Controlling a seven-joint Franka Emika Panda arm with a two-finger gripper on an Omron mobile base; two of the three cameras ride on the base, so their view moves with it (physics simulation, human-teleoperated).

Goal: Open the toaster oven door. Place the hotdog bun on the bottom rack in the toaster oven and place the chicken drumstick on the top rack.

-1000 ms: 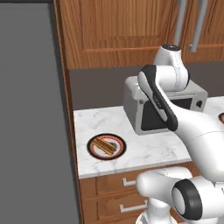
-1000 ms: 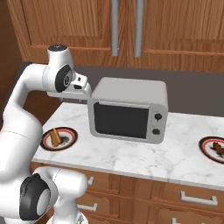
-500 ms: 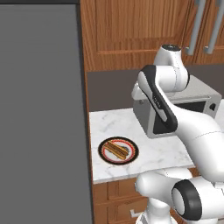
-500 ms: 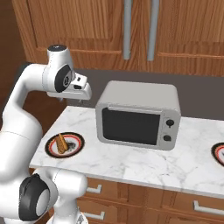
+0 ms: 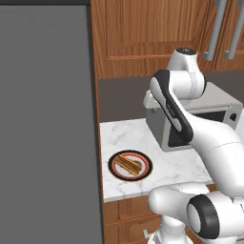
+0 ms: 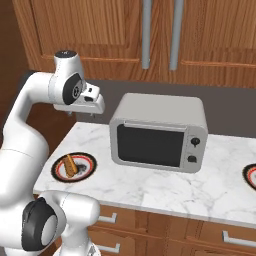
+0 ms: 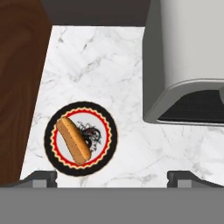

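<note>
The toaster oven (image 6: 160, 107) stands on the marble counter with its door (image 6: 150, 145) closed; it also shows as the oven (image 5: 205, 119) and the oven (image 7: 188, 52). The hotdog bun (image 7: 73, 140) lies on a red-and-black rimmed plate (image 7: 109, 131) left of the oven, seen too as the bun (image 5: 127, 164) and the bun (image 6: 70, 165). My gripper (image 6: 80, 114) hangs open and empty high above the counter, between plate and oven; the plate lies beyond its gripper tips (image 7: 113, 179), to the left. The chicken drumstick is out of view.
A tall dark grey panel (image 5: 47, 119) walls off the counter's left end. Wooden cabinets (image 6: 150, 35) hang above the oven, and drawers (image 6: 165, 232) run below. The rim of a second plate (image 6: 250, 176) shows at the counter's far right.
The base has driven, so both base views have shifted: the oven and plate slid right and the dark panel grew. The arm keeps its pose and the gripper stays open.
</note>
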